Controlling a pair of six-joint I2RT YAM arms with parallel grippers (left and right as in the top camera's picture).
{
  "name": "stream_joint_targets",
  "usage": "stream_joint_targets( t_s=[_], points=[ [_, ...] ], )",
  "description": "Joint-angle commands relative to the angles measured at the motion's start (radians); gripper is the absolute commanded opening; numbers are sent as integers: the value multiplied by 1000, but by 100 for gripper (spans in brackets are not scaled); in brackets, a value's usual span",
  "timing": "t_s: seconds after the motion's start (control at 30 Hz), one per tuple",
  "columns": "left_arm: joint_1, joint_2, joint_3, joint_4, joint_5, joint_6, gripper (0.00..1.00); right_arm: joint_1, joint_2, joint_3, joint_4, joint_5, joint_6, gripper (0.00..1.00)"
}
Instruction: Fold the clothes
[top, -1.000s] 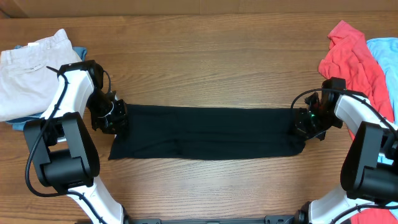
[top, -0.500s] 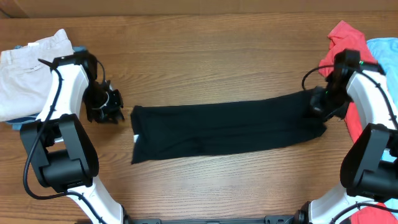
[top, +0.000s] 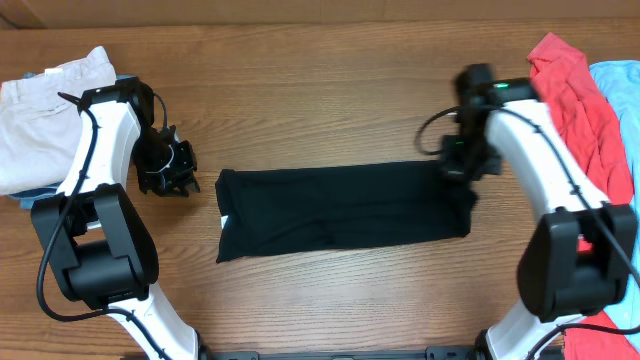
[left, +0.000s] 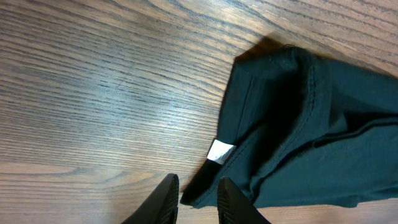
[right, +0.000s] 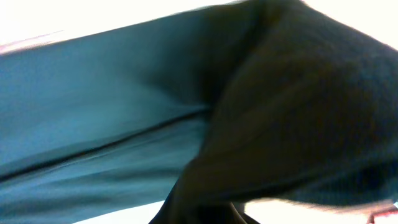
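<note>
one large plain black soft-fabric shirt (top: 340, 208) is laid mid-worktop, long axis parallel to the near edge. its right end is pinched in the right claw (top: 458, 170); the left claw (left: 194, 194), parted and empty, is held just off its left end.

On the far and near sides of the black garment (top: 340, 208) the desk (top: 330, 80) shows bare wood, open to a pass from either side. Just off the garment's left end stands the left tool (top: 172, 184), with white cloth (top: 45, 115) heaped farther left. The right tool (top: 460, 172) hangs over the garment's right end; farther right, coral-red cloth (top: 570, 95) and light blue cloth (top: 618, 85) crowd the desk edge.
</note>
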Motion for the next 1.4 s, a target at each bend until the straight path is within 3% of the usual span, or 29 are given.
stream_joint_targets(
  t_s=[0.0,0.2,0.4,1.1,1.13,1.2,1.37],
  points=[
    [3,-30,19,-4,13,-10,25,115,-3,27,18,2,42,4],
    [3,-30,19,-5,24,-10,25,294,6,27,112,-43,67,4],
    [2,-30,19,-10,24,-10,25,378,21,26,198,-113,84,4],
    [-4,-30,19,-10,24,-10,25,409,22,4,201,-192,88,4],
    [-4,-30,19,-9,24,-10,26,409,22,4,185,-193,88,8],
    [-4,-30,19,-11,24,-10,26,409,22,4,161,-193,88,29],
    [-4,-30,19,-11,24,-10,26,409,22,4,127,-189,80,35]
  ],
)
